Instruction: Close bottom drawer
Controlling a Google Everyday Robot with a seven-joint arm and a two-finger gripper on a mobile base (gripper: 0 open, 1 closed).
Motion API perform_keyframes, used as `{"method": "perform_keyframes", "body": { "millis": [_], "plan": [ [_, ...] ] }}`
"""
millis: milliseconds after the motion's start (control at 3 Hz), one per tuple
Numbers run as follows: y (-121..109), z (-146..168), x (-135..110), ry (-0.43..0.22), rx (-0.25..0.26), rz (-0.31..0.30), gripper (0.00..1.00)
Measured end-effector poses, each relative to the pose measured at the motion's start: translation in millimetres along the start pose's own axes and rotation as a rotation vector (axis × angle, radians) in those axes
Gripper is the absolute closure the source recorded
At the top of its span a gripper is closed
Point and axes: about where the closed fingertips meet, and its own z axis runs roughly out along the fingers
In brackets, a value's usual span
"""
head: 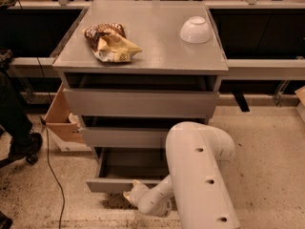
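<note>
Bottom drawer (108, 185), flat grey box, open; gripper (130, 193) at its front panel

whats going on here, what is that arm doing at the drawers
A robot arm is reaching down in front of the grey cabinet. Its gripper is low at the front panel of the bottom drawer, which is pulled out and looks empty. The middle drawer and top drawer also stick out a little. A snack bag and an upturned white bowl sit on top.
</note>
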Motion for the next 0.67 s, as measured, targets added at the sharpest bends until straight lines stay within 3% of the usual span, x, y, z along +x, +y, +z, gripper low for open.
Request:
{"method": "perform_keyframes", "body": {
  "millis": [667],
  "plan": [
    [25.5, -0.6, 9.6, 0.002, -0.044, 0.019, 0.85]
  ]
}}
